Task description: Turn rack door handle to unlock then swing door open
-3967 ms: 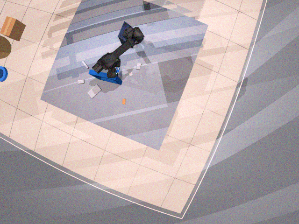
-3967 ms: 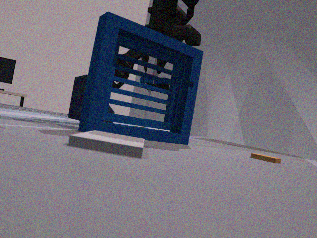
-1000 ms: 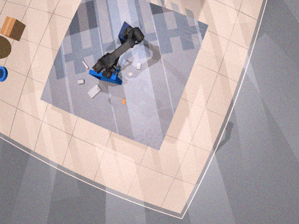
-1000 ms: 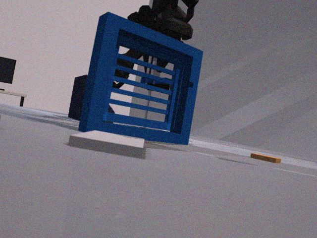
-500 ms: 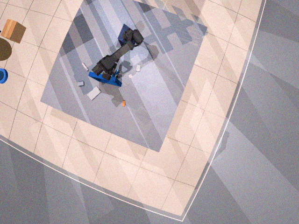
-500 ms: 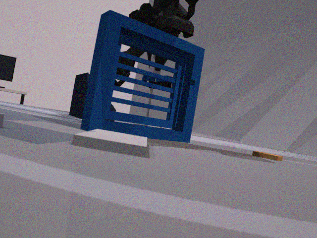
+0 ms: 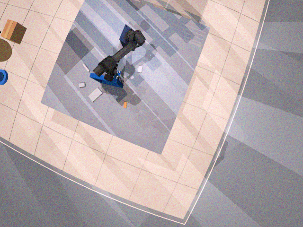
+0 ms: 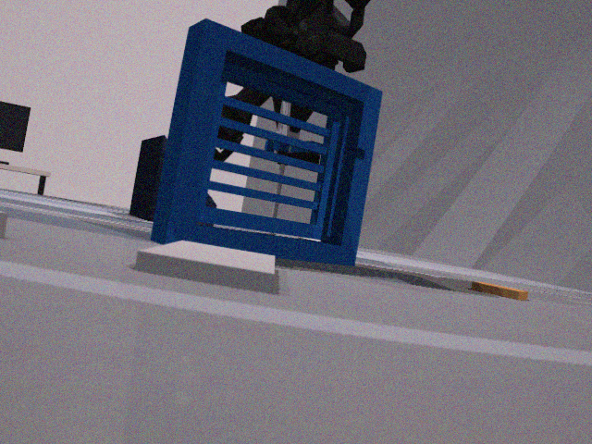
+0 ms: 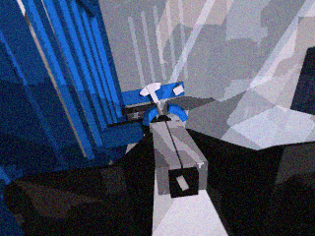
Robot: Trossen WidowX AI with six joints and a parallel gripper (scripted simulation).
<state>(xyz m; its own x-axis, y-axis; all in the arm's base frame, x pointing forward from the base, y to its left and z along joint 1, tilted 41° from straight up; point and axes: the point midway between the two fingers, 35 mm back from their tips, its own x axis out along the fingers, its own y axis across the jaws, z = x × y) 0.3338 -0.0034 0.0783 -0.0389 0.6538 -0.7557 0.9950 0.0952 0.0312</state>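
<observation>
"Where was the handle?" she asked.

"The upright grey handle (image 8: pixel 285 112) (image 9: pixel 179 154) stood on the arm's side of the slatted blue door (image 8: pixel 258 222) (image 9: pixel 100 74). The gripper (image 7: pixel 113 72) (image 8: pixel 289 117) (image 9: pixel 167 136) was closed on it, one black finger to each side."

"And the door?"

"Its slats showed through the blue frame (image 7: pixel 101 79) (image 8: pixel 186 143), which stood upright on the grey mat (image 7: pixel 156 144). I couldn't tell its exact angle."

"What about the arm?"

"The black arm (image 7: pixel 124 51) (image 8: pixel 305 29) reached across to the frame, its wrist above the handle."

"Anything near the frame?"

"A flat white slab (image 7: pixel 94 94) (image 8: pixel 205 258) lay near it, on the side away from the handle. A small white block (image 7: pixel 82 84) lay beyond one end of the slab, and a thin white strip (image 7: pixel 85 67) near the frame's end. The orange block (image 7: pixel 125 104) (image 8: pixel 499 290) lay farther off. Another white block (image 7: pixel 139 69) was on the arm's side."

"And past the mat?"

"A wooden box (image 7: pixel 12 31) stood on the pale tiled surface (image 7: pixel 137 185), with a blue ring (image 7: pixel 6 76) well apart from the frame, cut by the top view's edge."
</observation>
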